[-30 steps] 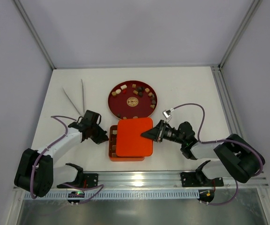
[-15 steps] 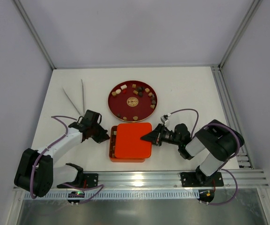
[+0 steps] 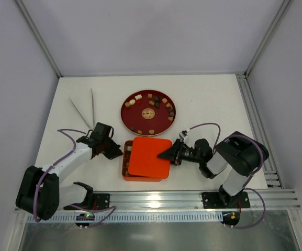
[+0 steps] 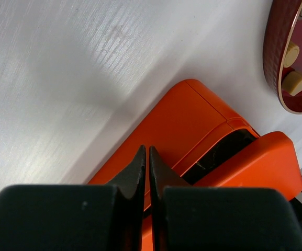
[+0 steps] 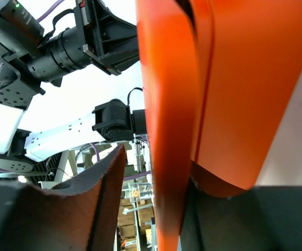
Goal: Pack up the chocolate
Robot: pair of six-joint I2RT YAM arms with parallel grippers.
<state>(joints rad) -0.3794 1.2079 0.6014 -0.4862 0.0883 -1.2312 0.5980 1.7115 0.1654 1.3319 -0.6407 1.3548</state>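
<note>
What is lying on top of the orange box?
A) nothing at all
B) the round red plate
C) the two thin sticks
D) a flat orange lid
D: the flat orange lid lies askew over the orange box, while the round red plate sits apart, farther back.

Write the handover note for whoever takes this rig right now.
Left pincer: shut, holding nothing, tips at the left side of the orange box.
Right pincer: open, fingers either side of the right edge of the orange lid.
Done: lid lies on the box, skewed; a left strip is uncovered.
Chocolates: many on the red plate; box contents mostly hidden.
Left: pack those, square the lid.
</note>
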